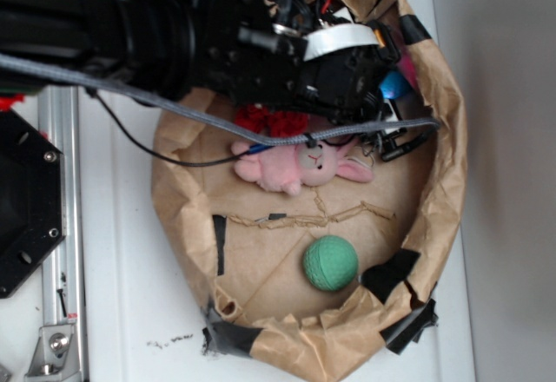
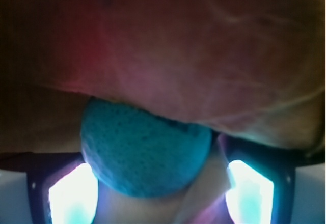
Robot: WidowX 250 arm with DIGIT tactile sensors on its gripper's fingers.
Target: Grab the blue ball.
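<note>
1. Fingers (image 2: 66,193) of the gripper (image 2: 153,193) sit on either side of the blue ball (image 2: 145,150) in the wrist view; whether they actually pinch it cannot be told.
2. Brown paper wall (image 2: 204,56) fills the space right behind the ball.
3. From outside, the ball (image 1: 395,84) peeks out under the arm (image 1: 174,30) at the far edge of the paper basket (image 1: 447,139).
4. A pink bunny (image 1: 291,167) lies mid-basket, a green ball (image 1: 330,263) well apart from it.
</note>
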